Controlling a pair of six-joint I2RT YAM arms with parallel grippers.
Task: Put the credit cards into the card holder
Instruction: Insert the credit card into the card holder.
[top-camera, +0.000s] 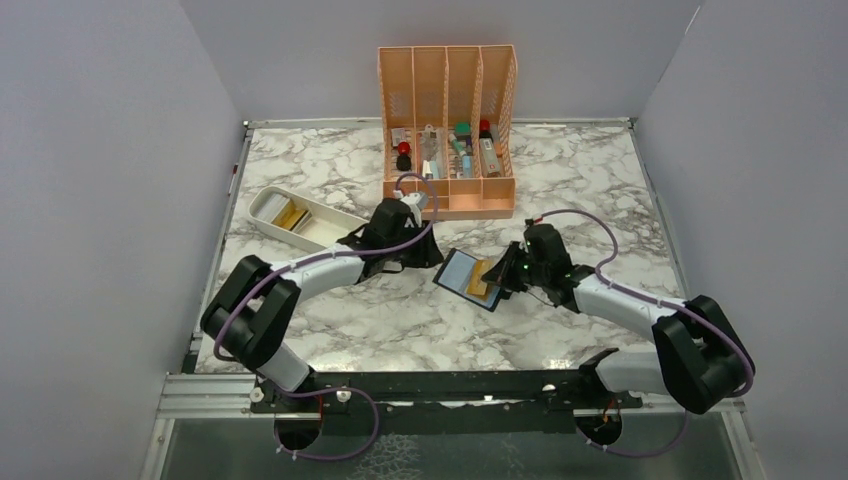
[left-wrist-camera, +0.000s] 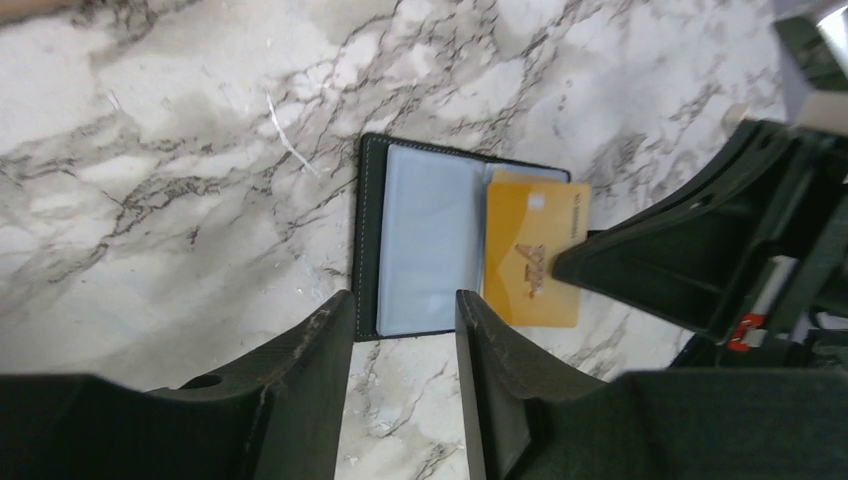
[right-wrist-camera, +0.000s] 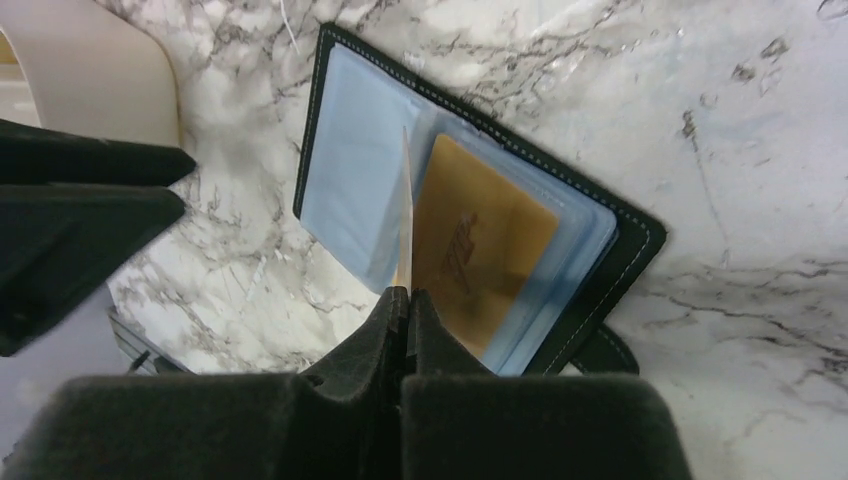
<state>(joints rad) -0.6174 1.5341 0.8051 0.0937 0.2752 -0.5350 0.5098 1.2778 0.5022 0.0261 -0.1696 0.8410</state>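
Card holder (top-camera: 462, 276) lies open at centre frame on the marble counter (top-camera: 400, 330), between the two arms. The right fingers (top-camera: 508, 268) pinch a gold card (top-camera: 487, 277) over its right side, and the left fingers (top-camera: 425, 256) sit just off its left edge.

From the left wrist, the left fingers (left-wrist-camera: 325, 345) stand part open and empty at the holder's lower edge.

From the right wrist, the right fingers (right-wrist-camera: 400, 310) are clamped on the card (right-wrist-camera: 405, 210), seen edge-on, its long axis running up-frame over the fold. A second gold card (right-wrist-camera: 480, 250) sits pocketed just right. The right arm looks best placed to tip the held card flat and slide it in.
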